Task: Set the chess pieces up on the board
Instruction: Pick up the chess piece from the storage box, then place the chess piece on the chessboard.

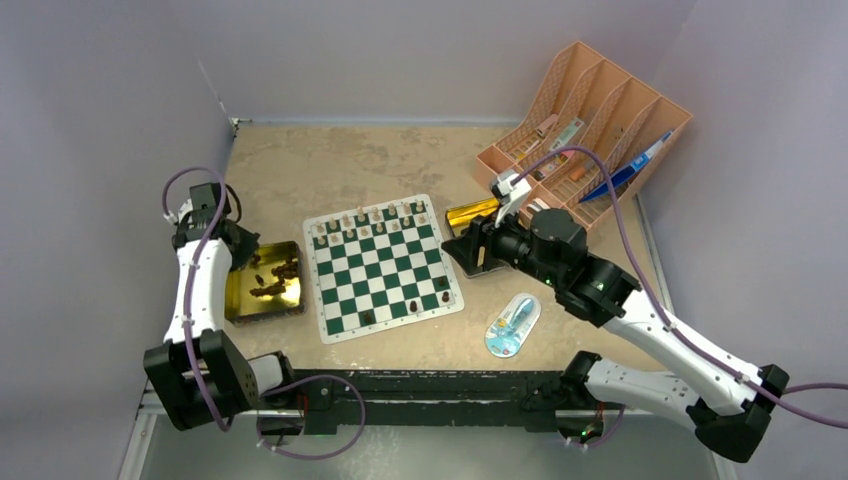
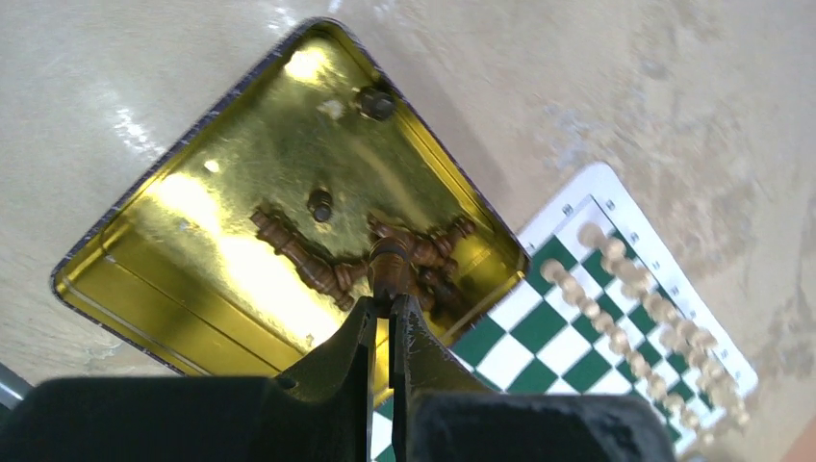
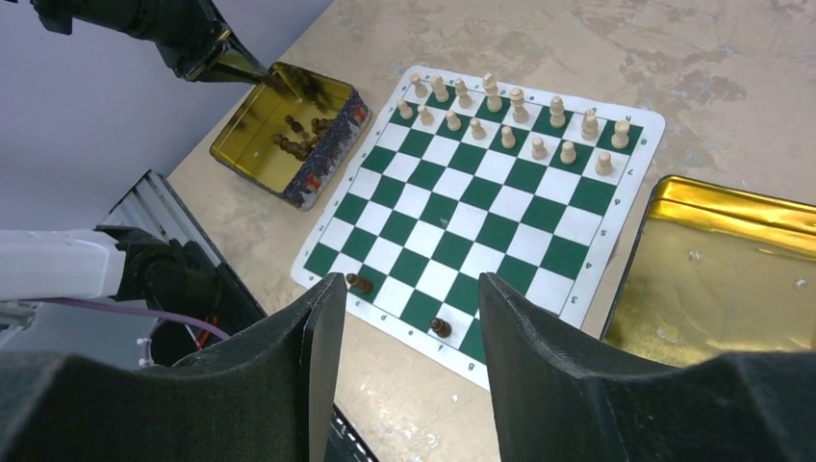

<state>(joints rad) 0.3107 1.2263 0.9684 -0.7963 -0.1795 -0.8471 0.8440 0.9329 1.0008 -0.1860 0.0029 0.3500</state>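
Tabletop: mottled beige, closed in by pale lilac-grey walls
Writing: small coordinate marks run along the white border of the chessboard, too small to read for sure; the outer wall of the left tin has a dark printed pattern that cannot be read; the blue and white oval packet near the right arm is printed, its text illegible
Left tin: shiny gold, rectangular, just left of the chessboard; a loose heap of dark brown pieces lies on its floor, with two more standing apart from the heap
Right tin: gold, just beside the board's right edge, partly hidden by the right arm in the top view
Orange rack: far right corner, slanted slots holding pens and small items, a blue pen in a right-hand slot
Light pieces: upright, filling the two far rows of the board
Dark pieces on board: a few upright along the near edge
Left claw: over the left tin, closed on a dark brown piece lifted clear of the heap
Right claw: fingers apart and holding nothing, high up by the right edge of the board
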